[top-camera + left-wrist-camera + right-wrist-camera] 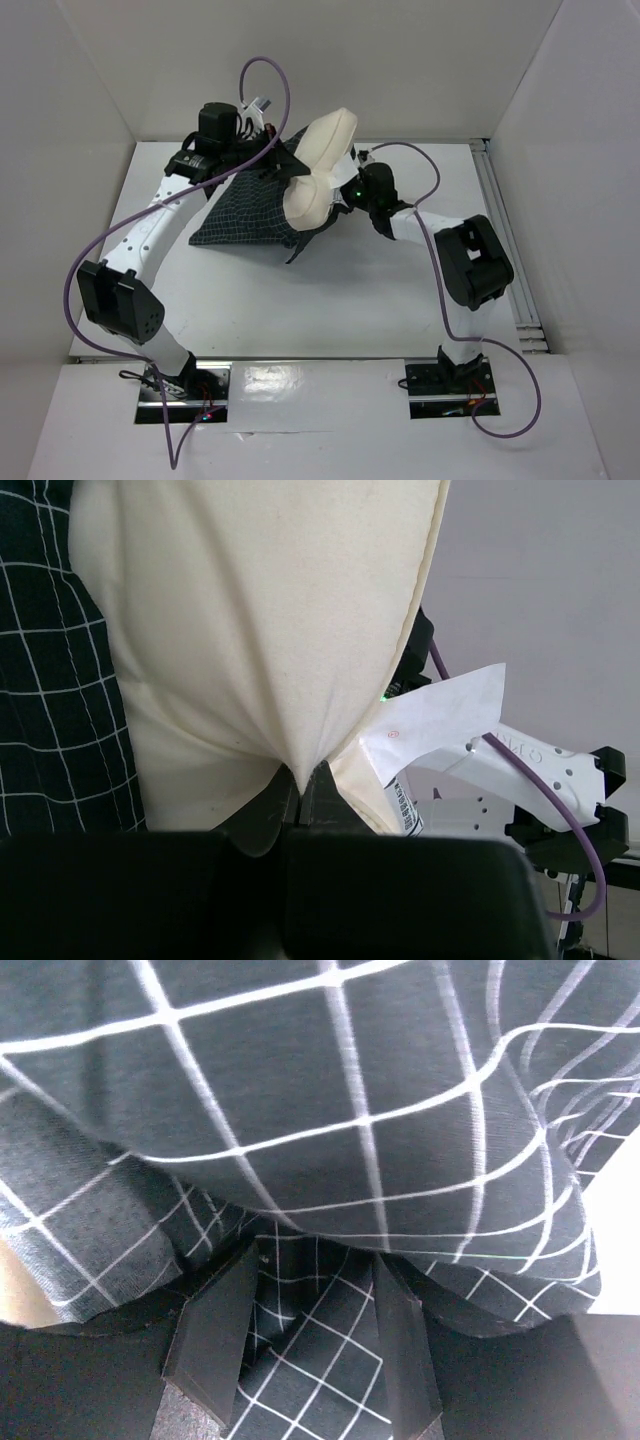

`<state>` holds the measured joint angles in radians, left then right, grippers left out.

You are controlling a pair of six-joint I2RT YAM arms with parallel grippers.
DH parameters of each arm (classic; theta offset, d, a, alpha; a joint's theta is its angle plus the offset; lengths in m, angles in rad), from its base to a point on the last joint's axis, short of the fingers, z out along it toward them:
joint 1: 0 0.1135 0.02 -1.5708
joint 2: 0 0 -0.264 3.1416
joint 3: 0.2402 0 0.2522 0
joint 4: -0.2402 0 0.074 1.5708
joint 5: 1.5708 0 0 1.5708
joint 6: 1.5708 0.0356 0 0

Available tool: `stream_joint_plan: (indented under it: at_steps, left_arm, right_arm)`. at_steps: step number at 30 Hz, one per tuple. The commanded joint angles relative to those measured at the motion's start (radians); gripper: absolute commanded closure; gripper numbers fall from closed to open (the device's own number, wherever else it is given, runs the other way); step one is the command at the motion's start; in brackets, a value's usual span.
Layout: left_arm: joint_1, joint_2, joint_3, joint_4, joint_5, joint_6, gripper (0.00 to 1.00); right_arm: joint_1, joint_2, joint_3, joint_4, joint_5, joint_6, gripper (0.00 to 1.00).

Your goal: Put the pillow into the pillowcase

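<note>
The cream-white pillow [318, 165] is held up at the back of the table, bent in the middle, its lower end going into the mouth of the dark checked pillowcase [245, 215] that lies spread to the left. My left gripper [300, 785] is shut on a pinched fold of the pillow [260, 610]; a white tag [440, 715] hangs beside it. My right gripper [315, 1330] is pressed into the pillowcase [330, 1090] at the pillow's right side [345, 190], jaws apart, with checked cloth lying between its fingers [215, 1330].
White walls close in the table at the back and both sides. A metal rail [505, 240] runs along the right edge. Purple cables loop over the left arm [150, 225] and round the right arm [470, 260].
</note>
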<state>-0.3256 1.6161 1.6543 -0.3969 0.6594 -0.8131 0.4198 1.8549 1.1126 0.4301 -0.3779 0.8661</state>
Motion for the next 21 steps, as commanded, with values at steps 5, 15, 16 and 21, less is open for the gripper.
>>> stream_joint_plan:
  at_steps: [5, 15, 16, 21]
  left_arm:
    - [0.023, -0.059, 0.027, 0.124, 0.077, -0.021, 1.00]
    - [0.065, -0.068, 0.016, 0.124, 0.077, -0.012, 1.00]
    - [0.065, -0.068, 0.007, 0.124, 0.077, -0.012, 1.00]
    - [0.065, -0.088, -0.002, 0.124, 0.086, -0.012, 1.00]
  right_arm:
    - [0.024, -0.121, -0.075, 0.087, 0.025, -0.015, 0.42]
    - [0.024, -0.246, -0.096, 0.058, 0.076, -0.045, 0.34]
    - [0.024, -0.218, -0.080, 0.046, 0.064, -0.045, 0.34]
    - [0.024, -0.111, -0.001, 0.045, 0.007, -0.045, 0.34]
